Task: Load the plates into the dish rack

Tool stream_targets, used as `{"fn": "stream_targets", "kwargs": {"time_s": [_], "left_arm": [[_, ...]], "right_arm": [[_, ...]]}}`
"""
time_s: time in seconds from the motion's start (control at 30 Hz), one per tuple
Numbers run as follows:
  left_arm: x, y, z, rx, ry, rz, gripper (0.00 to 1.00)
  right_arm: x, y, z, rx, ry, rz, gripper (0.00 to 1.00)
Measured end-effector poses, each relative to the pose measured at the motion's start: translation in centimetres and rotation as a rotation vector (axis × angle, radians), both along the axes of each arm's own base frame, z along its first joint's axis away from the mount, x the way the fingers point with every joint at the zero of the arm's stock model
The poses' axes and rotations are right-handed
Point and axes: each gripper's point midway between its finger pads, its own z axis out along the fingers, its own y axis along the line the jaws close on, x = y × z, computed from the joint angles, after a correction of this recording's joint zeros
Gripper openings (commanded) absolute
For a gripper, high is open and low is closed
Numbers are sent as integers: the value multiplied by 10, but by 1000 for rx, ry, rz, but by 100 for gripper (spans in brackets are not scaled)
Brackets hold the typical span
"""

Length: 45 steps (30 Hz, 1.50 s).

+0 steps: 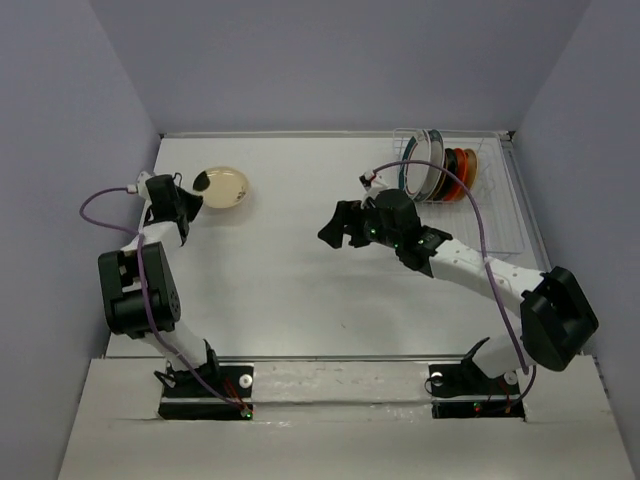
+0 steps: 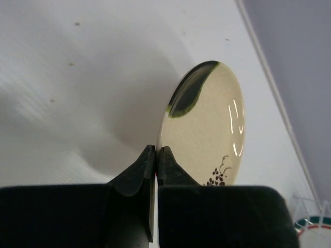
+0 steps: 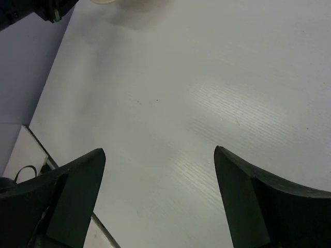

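- The dish rack [image 1: 492, 228] is seen at the far right corner of the desk [image 1: 290, 300], against the back and right walls.
- Plates are held on edge in the far left part of the rack, packed close together in its slots.
- A white plate with a teal rim [image 1: 417, 178] stands on the left of that group, and an orange-red plate [image 1: 468, 172] on the right.
- Darker edges are seen between these two, and an amber one to the right of them, but the exact count of racked plates cannot be told.
- The near and right parts of the rack are shown as bare wire.
- A cream plate [image 1: 224, 186] with a dark green patch and small dark flower marks is found at the far left of the desk, well apart from the rack.
- The cream plate [image 2: 207, 129] is pinched at its rim by the left hand [image 2: 156, 154], whose fingers are closed tight on the edge.
- The plate is seen tilted in the left wrist view, with a shadow on the desk beneath it; whether it touches the desk cannot be told.
- The right hand [image 1: 338, 228] is held over the middle of the desk, between the cream plate and the rack.
- The right hand [image 3: 160, 155] is spread wide, with nothing between its fingers and only bare desk below.
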Motion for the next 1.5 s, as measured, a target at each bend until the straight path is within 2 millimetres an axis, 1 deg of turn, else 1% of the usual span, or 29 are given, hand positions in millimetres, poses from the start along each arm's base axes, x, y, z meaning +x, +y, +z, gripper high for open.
{"fn": "stream_targets", "kwargs": {"time_s": [0.1, 0.13, 0.17, 0.2, 0.23, 0.27, 0.33, 0.37, 0.43, 0.53, 0.6, 0.67, 0.7, 0.8, 0.83, 0.87, 0.9, 1.0, 1.03, 1.07, 1.13, 1.17, 1.2, 1.23, 1.3, 1.33, 1.4, 1.5], "left_arm": [[3, -36, 52, -7, -120, -96, 6], [2, -55, 73, -11, -172, -148, 6], [0, -70, 88, -13, -211, -190, 6], [-4, -92, 107, -17, -259, -247, 6], [-10, -109, 120, -22, -295, -292, 6], [-15, -119, 127, -27, -313, -322, 6], [-30, -155, 143, -44, -359, -420, 6], [-38, -169, 147, -54, -369, -461, 6], [-50, -190, 145, -72, -371, -523, 6], [-71, -217, 132, -95, -344, -604, 6], [-84, -232, 125, -109, -330, -654, 6], [-95, -245, 124, -120, -329, -698, 6], [-98, -249, 124, -124, -330, -712, 6], [-110, -263, 135, -135, -369, -768, 6], [-112, -266, 139, -136, -384, -781, 6], [-114, -269, 145, -136, -406, -796, 6], [-116, -270, 150, -132, -425, -808, 6], [-120, -272, 160, -121, -463, -835, 6], [-121, -272, 162, -114, -471, -842, 11], [-122, -272, 163, -105, -475, -848, 30], [-124, -273, 161, -96, -470, -863, 54], [-126, -274, 161, -97, -467, -872, 85], [-129, -274, 162, -94, -467, -881, 97], [-131, -274, 162, -80, -469, -893, 99], [-134, -273, 168, -58, -469, -903, 99], [-137, -271, 172, -41, -466, -906, 99], [-142, -265, 183, 15, -484, -911, 99], [-153, -257, 202, 82, -526, -916, 99]], "right_arm": [[13, 11, 7, 23, 15, -16, 94], [16, 14, 9, 30, 16, -21, 95], [19, 16, 11, 35, 18, -26, 95], [22, 17, 14, 42, 20, -33, 96], [24, 17, 18, 48, 17, -40, 96], [27, 17, 22, 54, 14, -45, 96], [34, 13, 31, 75, 9, -59, 96], [41, 7, 37, 87, 2, -79, 96], [52, -7, 43, 99, -5, -108, 95], [62, -28, 54, 109, -26, -137, 93], [63, -34, 60, 109, -42, -139, 91], [60, -35, 65, 110, -53, -132, 89], [59, -36, 66, 112, -56, -131, 87], [58, -38, 65, 109, -55, -127, 79], [57, -37, 64, 107, -53, -120, 70], [55, -37, 63, 105, -45, -112, 63], [55, -38, 62, 102, -41, -107, 47], [52, -36, 62, 105, -37, -90, 11], [52, -36, 62, 107, -36, -91, 7], [51, -36, 62, 110, -34, -93, 7], [49, -38, 66, 123, -37, -100, 7], [49, -41, 69, 122, -49, -102, 7], [47, -44, 71, 120, -50, -108, 7], [47, -48, 73, 119, -58, -117, 7], [51, -59, 78, 116, -71, -144, 7], [59, -76, 81, 110, -82, -189, 7], [65, -92, 84, 105, -90, -230, 7], [89, -156, 92, 27, -124, -433, 7]]}}
